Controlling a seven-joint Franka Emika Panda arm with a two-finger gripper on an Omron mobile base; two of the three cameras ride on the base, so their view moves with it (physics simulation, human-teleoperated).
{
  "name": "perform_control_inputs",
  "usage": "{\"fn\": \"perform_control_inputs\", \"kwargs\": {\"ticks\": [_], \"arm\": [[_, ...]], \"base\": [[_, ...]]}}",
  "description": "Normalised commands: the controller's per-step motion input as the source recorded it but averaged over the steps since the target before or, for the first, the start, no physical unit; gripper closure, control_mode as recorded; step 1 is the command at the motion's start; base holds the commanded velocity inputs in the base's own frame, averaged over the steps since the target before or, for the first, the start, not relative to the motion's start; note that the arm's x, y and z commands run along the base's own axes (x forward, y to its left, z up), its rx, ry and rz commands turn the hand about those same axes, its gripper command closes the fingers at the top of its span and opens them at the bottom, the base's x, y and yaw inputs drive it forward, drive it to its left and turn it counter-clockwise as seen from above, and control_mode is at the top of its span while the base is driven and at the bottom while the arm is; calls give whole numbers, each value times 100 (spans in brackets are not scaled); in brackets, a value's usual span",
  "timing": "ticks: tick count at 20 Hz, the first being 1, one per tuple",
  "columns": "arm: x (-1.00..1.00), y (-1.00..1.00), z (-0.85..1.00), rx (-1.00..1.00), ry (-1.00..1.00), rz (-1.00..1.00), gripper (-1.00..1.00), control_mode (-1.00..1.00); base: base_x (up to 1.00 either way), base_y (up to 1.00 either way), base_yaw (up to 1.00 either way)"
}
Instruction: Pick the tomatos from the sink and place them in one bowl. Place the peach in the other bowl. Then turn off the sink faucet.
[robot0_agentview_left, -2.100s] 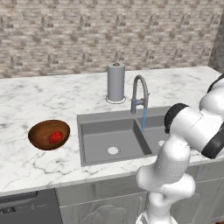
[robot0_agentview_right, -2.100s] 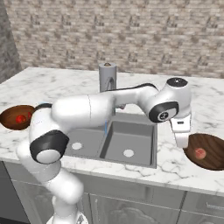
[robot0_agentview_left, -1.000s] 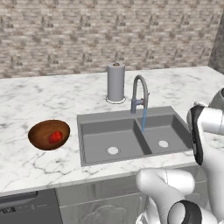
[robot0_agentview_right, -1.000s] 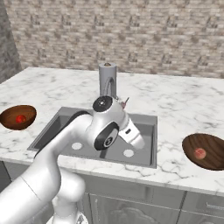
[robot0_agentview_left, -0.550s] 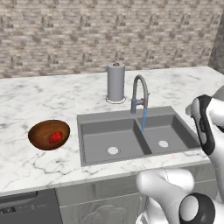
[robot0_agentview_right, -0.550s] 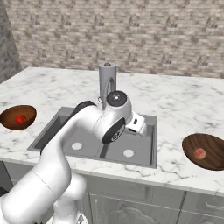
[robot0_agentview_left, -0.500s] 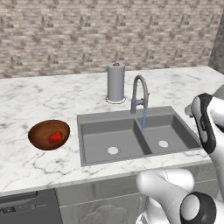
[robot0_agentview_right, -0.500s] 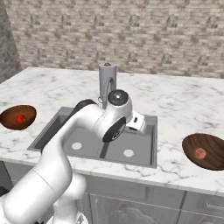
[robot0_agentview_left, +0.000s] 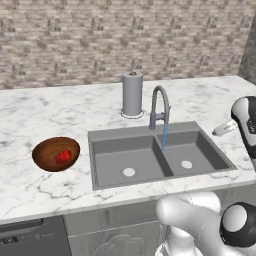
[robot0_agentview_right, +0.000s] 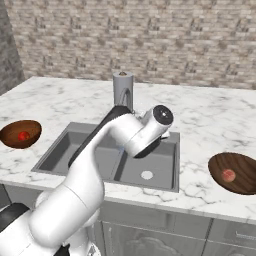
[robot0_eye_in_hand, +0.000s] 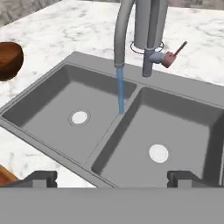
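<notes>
Hand view looks down on the grey metal double-basin sink (robot0_eye_in_hand: 131, 127), both basins bare. Fruit already sits in each reddish-brown wooden bowl (robot0_agentview_right: 20, 134) on the marble surface (robot0_agentview_left: 50, 115). With water running, the claw (robot0_eye_in_hand: 111, 177) hangs open facing the slim grey gooseneck faucet (robot0_eye_in_hand: 124, 39), likely aiming for its lever.

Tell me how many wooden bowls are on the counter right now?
2. One bowl sits left of the sink, holding red fruit. The other bowl sits right of the sink, holding a pale fruit.
</notes>
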Motion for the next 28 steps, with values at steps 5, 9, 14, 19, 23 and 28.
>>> {"fn": "perform_control_inputs", "kwargs": {"ticks": [5, 9, 14, 19, 23, 28], "arm": [[22, 5, -4, -3, -43, 67, -100, -100], [0, 18, -31, -13, -63, 26, -100, -100], [0, 25, -17, -8, -46, 2, -100, -100], [8, 16, 5, -4, 1, 0, -100, -100], [23, 1, 18, 0, 31, 0, -100, -100], [38, 0, 6, 1, 24, 0, -100, -100]], "base": [[0, 0, 0], [0, 0, 0], [0, 0, 0], [0, 0, 0], [0, 0, 0], [0, 0, 0]]}}
